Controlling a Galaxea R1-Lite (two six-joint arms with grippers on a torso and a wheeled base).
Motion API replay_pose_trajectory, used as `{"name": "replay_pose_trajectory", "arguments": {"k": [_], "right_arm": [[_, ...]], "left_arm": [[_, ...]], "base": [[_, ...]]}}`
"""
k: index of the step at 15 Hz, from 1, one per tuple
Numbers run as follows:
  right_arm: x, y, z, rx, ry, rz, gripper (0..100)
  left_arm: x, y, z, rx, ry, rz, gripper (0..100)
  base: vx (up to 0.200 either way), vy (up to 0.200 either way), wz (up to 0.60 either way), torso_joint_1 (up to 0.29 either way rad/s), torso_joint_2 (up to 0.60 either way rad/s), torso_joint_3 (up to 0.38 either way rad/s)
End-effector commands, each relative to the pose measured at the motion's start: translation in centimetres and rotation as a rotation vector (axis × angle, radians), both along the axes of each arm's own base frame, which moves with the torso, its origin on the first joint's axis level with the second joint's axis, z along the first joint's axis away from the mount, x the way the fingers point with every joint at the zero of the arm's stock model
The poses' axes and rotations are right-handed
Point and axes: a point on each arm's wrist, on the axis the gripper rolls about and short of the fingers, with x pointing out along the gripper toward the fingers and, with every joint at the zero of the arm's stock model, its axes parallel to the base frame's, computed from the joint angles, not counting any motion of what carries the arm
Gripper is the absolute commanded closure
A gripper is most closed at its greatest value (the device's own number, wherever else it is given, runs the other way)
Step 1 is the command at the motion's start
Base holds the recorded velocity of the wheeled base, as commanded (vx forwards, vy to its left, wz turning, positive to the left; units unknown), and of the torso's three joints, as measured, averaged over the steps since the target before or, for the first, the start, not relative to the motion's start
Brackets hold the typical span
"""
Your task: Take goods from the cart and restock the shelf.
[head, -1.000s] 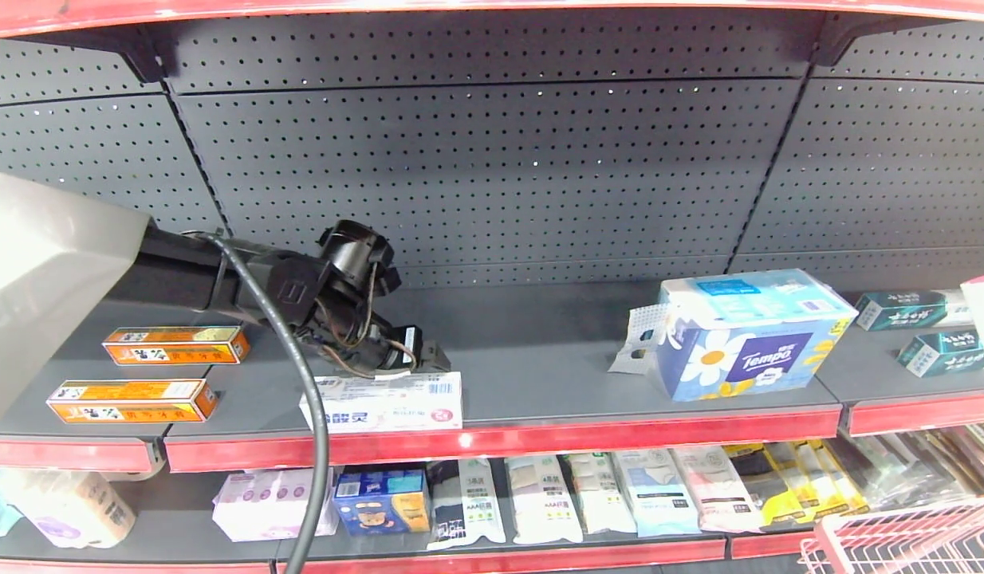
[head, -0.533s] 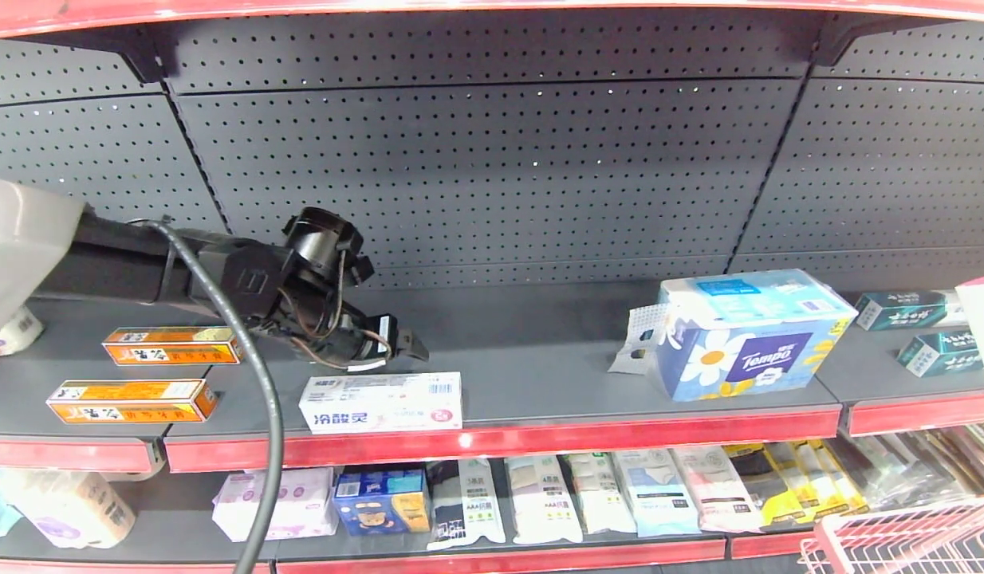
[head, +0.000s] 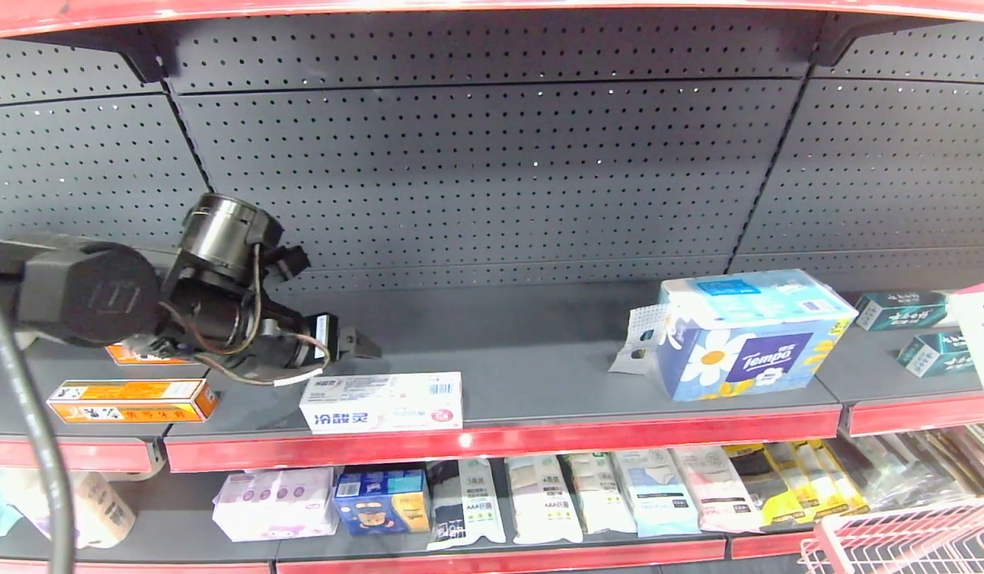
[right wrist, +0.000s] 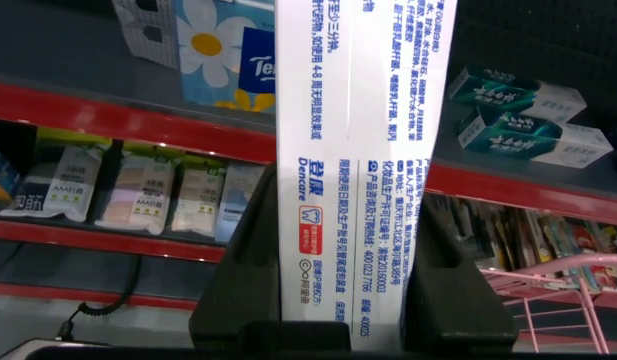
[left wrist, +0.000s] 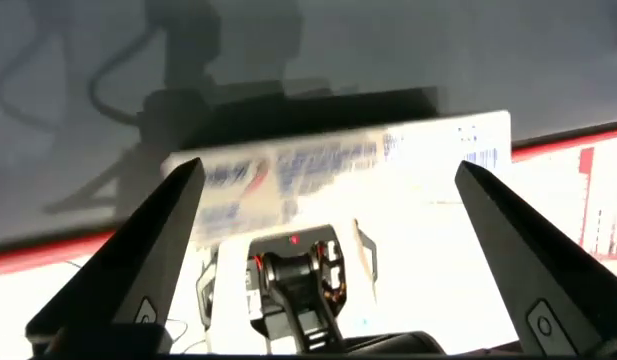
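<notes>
The left gripper hangs with its fingers spread wide and nothing between them, near the long white toothpaste box lying at the front of the grey metal shelf. The left arm hides most of the rear flat orange box. The right gripper clamps a tall white blue-printed carton before the shelf, the carton's top cut off.

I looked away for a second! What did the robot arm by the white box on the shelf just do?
The left tool, open, slid back toward the robot's left, away from the white toothpaste box, leaving it lying at the front edge of the shelf. The box itself, the tissue pack and the orange box did not move. The right tool holds a tall white carton.
</notes>
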Motion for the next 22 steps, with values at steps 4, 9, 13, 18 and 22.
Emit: {"name": "replay_pose_trajectory", "arguments": {"k": [4,9,13,18,22], "right_arm": [[0.1,0.0,-0.2,0.0,0.018,0.0,100],[0.5,0.2,-0.2,0.0,0.033,0.044,100],[1.0,0.2,0.0,-0.036,0.046,0.083,100],[1.1,0.3,1.4,-0.106,0.001,0.145,100],[1.5,0.4,1.9,-0.12,-0.004,0.185,100]], "left_arm": [[-7.6,3.5,3.6,-0.03,-0.131,0.064,0],[-15.5,5.1,3.1,0.012,-0.235,0.004,0],[-22.1,6.3,3.8,0.035,-0.453,-0.051,0],[-30.0,7.8,3.3,0.101,-0.653,-0.103,0],[-31.9,8.2,1.8,0.16,-0.681,-0.129,0]], "base": [[0.0,0.0,0.0,0.0,0.0,0.0],[0.0,0.0,0.0,0.0,0.0,0.0],[0.0,0.0,0.0,0.0,0.0,0.0],[0.0,0.0,0.0,0.0,0.0,0.0],[0.0,0.0,0.0,0.0,0.0,0.0]]}}
